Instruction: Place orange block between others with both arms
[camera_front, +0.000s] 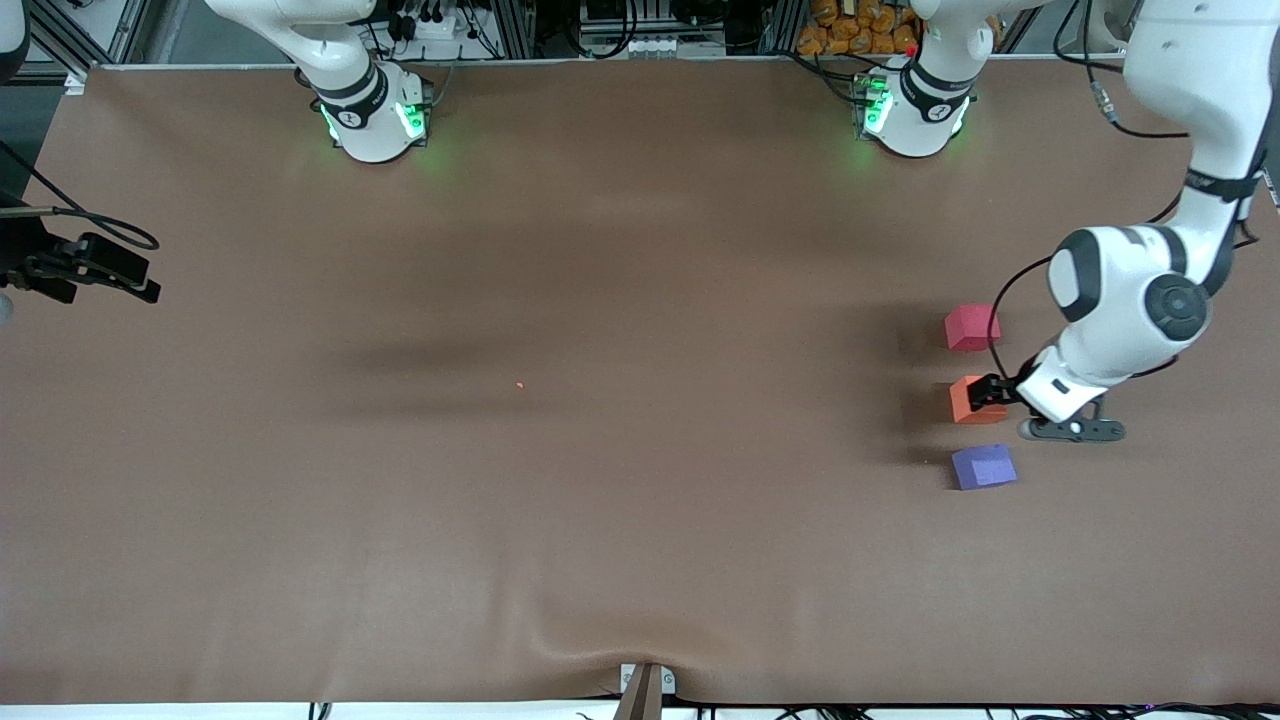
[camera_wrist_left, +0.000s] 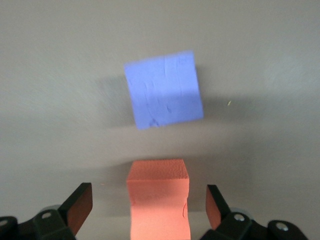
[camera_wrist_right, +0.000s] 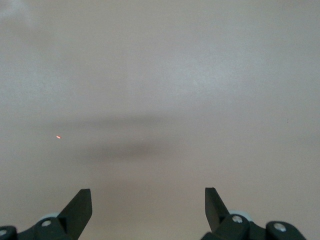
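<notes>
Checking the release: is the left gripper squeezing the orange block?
No. In the left wrist view both fingers of the left gripper stand apart from the orange block, with gaps on each side.

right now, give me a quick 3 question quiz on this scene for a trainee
1. True or false: the left gripper is clamped shut on the orange block.
2. Which block lies nearest the front camera? A red B orange C purple
3. What does the right gripper hold?

Key:
1. False; it is open, fingers clear of the block.
2. C, the purple block; the red block is farthest.
3. Nothing; it is open over bare table.
</notes>
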